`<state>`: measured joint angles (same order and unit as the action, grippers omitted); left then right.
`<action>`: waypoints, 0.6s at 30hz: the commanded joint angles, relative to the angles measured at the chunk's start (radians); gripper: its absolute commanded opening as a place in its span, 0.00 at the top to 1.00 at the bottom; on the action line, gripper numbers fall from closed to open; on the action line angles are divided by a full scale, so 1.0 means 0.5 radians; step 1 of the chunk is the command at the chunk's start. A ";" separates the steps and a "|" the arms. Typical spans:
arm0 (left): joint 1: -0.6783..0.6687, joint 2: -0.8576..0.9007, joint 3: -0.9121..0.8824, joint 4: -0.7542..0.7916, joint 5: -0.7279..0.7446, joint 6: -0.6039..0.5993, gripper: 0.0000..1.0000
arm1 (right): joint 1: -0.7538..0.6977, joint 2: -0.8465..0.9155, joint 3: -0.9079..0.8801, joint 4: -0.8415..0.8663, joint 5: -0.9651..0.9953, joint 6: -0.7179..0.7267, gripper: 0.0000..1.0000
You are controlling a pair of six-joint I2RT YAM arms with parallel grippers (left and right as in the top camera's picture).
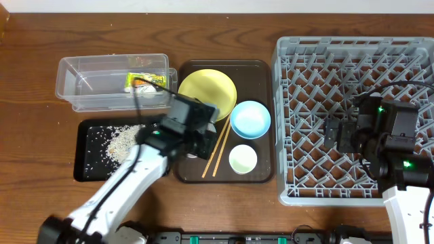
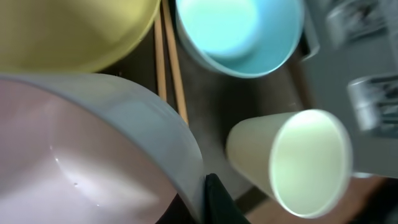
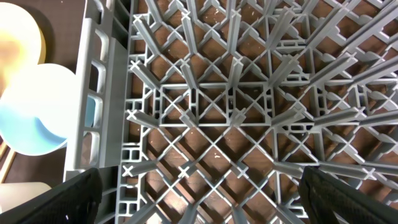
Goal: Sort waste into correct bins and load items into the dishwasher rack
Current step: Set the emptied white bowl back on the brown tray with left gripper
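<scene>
Overhead: left jaws low over the dark brown serving tray [image 1: 262, 171]; right jaws above the large grey pegged plastic dishwasher rack [image 1: 352, 51] | Left wrist: round white bowl [image 2: 93, 155] fills the lower left of the view, rim touching one dark finger [image 2: 216, 199]; grip, cannot tell | Right wrist: jaws spread wide, holding nothing, over the rack's pegs.

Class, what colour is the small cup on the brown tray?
The cup is pale green, clearest in the overhead view.
</scene>
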<state>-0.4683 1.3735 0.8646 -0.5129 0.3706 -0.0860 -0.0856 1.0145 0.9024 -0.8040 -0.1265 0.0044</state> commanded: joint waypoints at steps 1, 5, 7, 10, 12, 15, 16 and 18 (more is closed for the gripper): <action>-0.069 0.135 0.037 0.031 -0.207 -0.011 0.91 | 0.054 -0.004 0.044 -0.002 -0.010 0.019 0.01; -0.070 0.292 0.037 0.043 -0.206 -0.012 0.89 | 0.054 -0.004 0.044 -0.010 -0.010 0.019 0.01; -0.070 0.337 0.037 0.043 -0.206 -0.011 0.85 | 0.054 -0.004 0.044 -0.015 -0.010 0.019 0.01; -0.070 0.325 0.040 0.043 -0.206 -0.011 0.72 | 0.054 -0.004 0.044 -0.018 -0.010 0.019 0.01; -0.070 0.290 0.053 0.042 -0.205 -0.011 0.64 | 0.054 -0.004 0.044 -0.018 -0.010 0.019 0.01; -0.070 0.203 0.110 -0.001 -0.205 -0.011 0.54 | 0.054 -0.004 0.044 -0.017 -0.010 0.018 0.01; -0.070 0.161 0.143 -0.024 -0.204 -0.011 0.53 | 0.054 -0.004 0.044 -0.017 -0.010 0.018 0.01; -0.071 0.074 0.199 -0.050 -0.185 -0.012 0.53 | 0.054 -0.004 0.044 -0.017 -0.010 0.018 0.01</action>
<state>-0.5022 1.4818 0.8917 -0.5320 0.2813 -0.0971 -0.0856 1.0145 0.9024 -0.8112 -0.1265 0.0044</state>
